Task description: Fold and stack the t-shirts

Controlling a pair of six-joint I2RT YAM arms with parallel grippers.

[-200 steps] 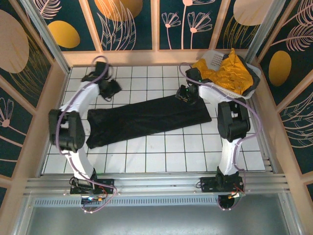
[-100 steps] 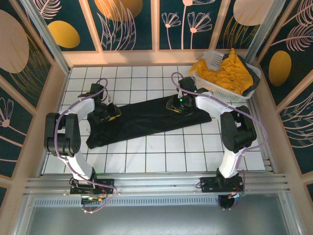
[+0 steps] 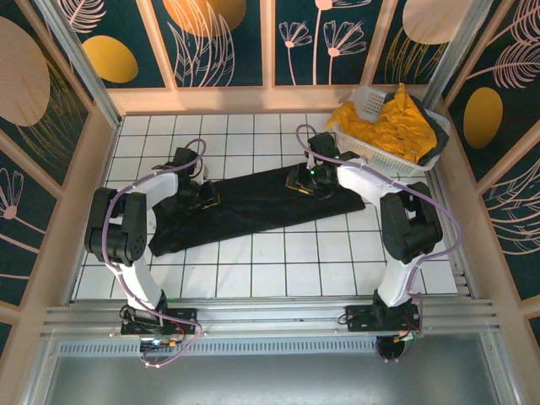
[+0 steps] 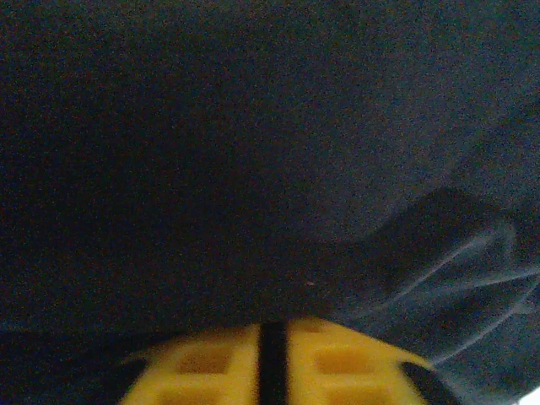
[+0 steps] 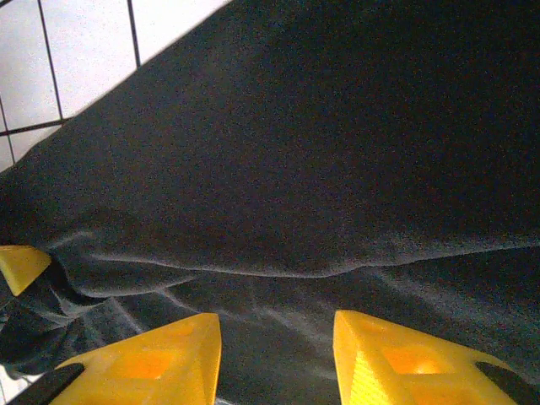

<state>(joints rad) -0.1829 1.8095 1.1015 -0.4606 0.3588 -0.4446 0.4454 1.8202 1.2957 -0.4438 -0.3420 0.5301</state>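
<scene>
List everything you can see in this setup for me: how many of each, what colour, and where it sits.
black t-shirt: one, black, lying as a long strip across the middle of the table.
yellow t-shirts: count unclear, mustard-yellow, heaped in the basket.
basket: one, white lattice, far right corner.
table: one, white tiles with dark lines.
wall panels: several, dark blue with orange and pale plant shapes, around the table.
left arm and right arm: white with black joints, bases at the near edge.
left tool: yellow fingers together, against the black t-shirt.
right tool: yellow fingers apart, over the black t-shirt.
</scene>
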